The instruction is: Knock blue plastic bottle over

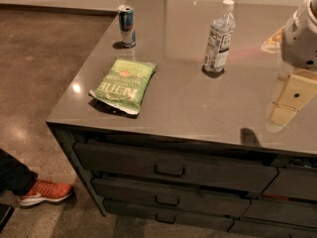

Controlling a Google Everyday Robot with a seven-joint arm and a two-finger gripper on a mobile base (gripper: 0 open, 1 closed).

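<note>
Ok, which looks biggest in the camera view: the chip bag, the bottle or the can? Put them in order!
1. green chip bag, though it lies nearest the camera.
2. blue plastic bottle.
3. can, a little farther back.
The gripper hovers at the right edge, apart from the bottle.

The blue plastic bottle (218, 36) stands upright on the counter (198, 108), with the jaws apart to its right.

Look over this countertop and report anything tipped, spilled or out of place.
Nothing stands out. The clear plastic bottle with the white cap stands upright, the blue-and-silver can stands upright at the back left, and the green chip bag lies flat. The gripper hangs at the right side of the grey counter, apart from the bottle.
</note>
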